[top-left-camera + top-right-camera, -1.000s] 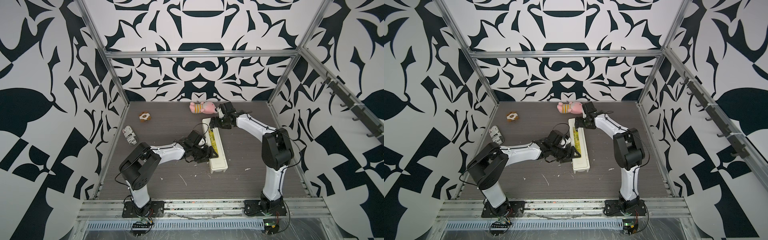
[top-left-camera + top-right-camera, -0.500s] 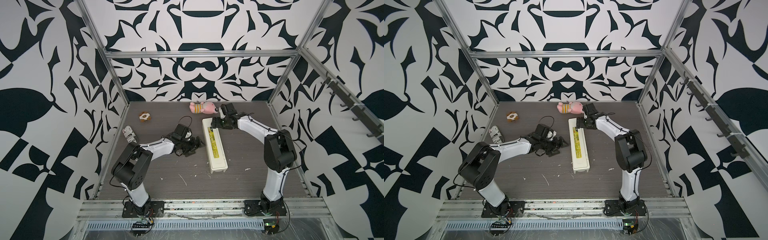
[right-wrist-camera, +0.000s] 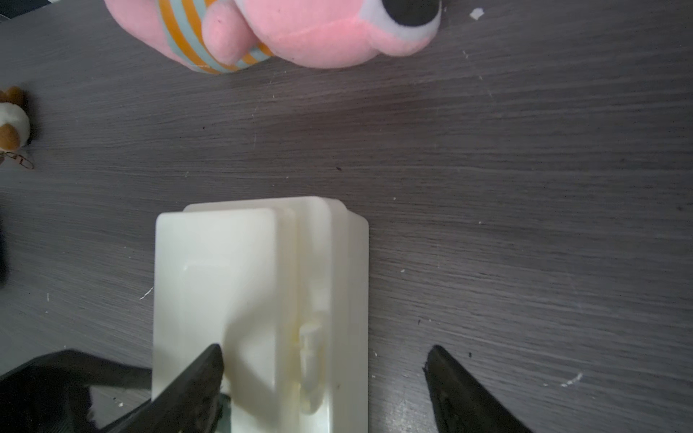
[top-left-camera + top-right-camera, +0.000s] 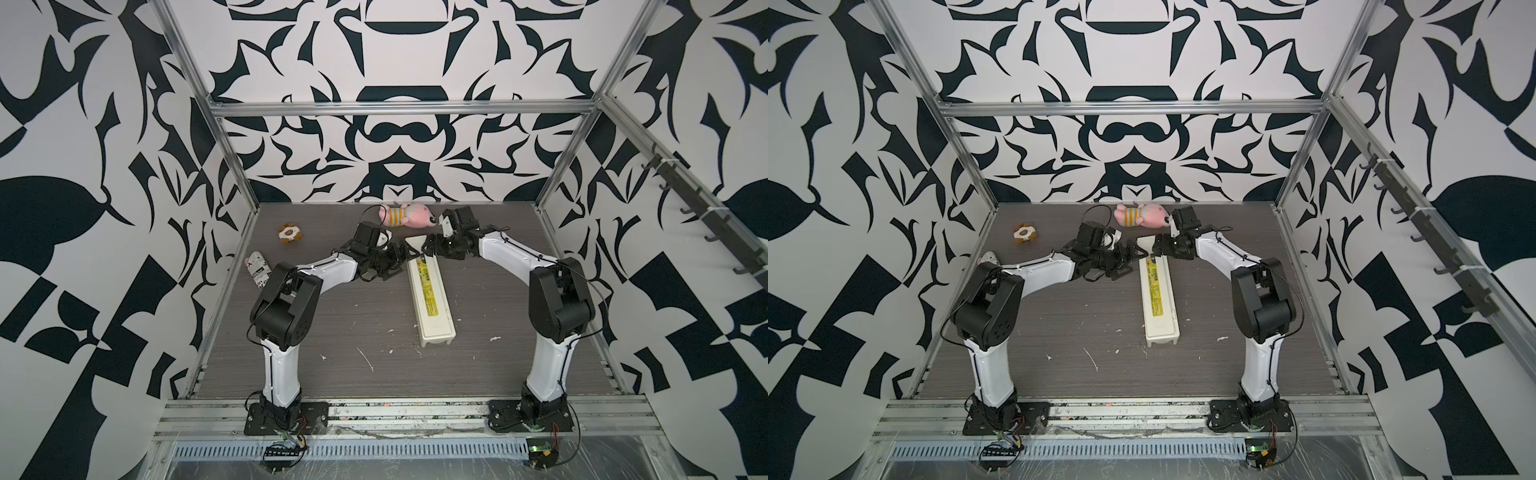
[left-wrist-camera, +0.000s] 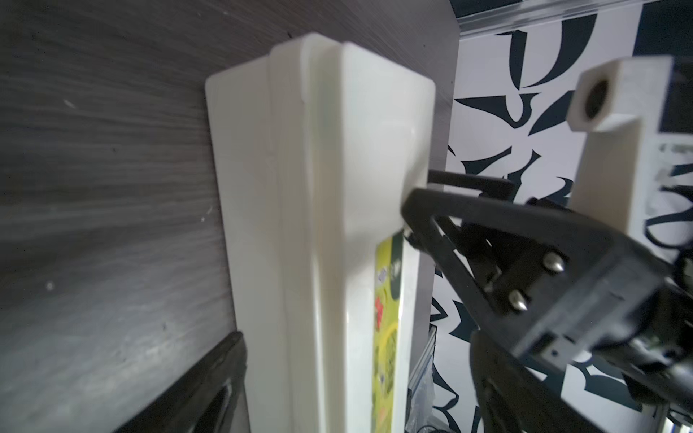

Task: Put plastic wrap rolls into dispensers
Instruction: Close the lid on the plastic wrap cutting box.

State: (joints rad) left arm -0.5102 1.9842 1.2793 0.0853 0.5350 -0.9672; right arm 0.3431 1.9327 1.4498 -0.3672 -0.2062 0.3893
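The dispenser (image 4: 432,303) (image 4: 1158,303) is a long cream-white box with a yellow label strip. It lies on the table with its lid down and runs from front to back. Both grippers are at its far end. My left gripper (image 4: 405,254) (image 4: 1128,254) (image 5: 346,393) comes in from the left and is open. The dispenser (image 5: 318,225) lies between its spread fingers, with a gap on one side. My right gripper (image 4: 429,248) (image 4: 1157,248) (image 3: 324,375) is open, with one fingertip (image 3: 204,371) over the lid (image 3: 225,270) and its partner over bare table. The plastic wrap roll is hidden.
A pink striped plush toy (image 4: 405,215) (image 3: 281,33) lies just behind the dispenser's far end. A small brown-and-white plush (image 4: 289,234) and a newsprint-patterned cylinder (image 4: 258,270) lie at the back left. White scraps dot the table's front half.
My left gripper left the dispenser's middle, drew back to the left, opened wide and came to the box's far end. My right gripper stayed at that end.
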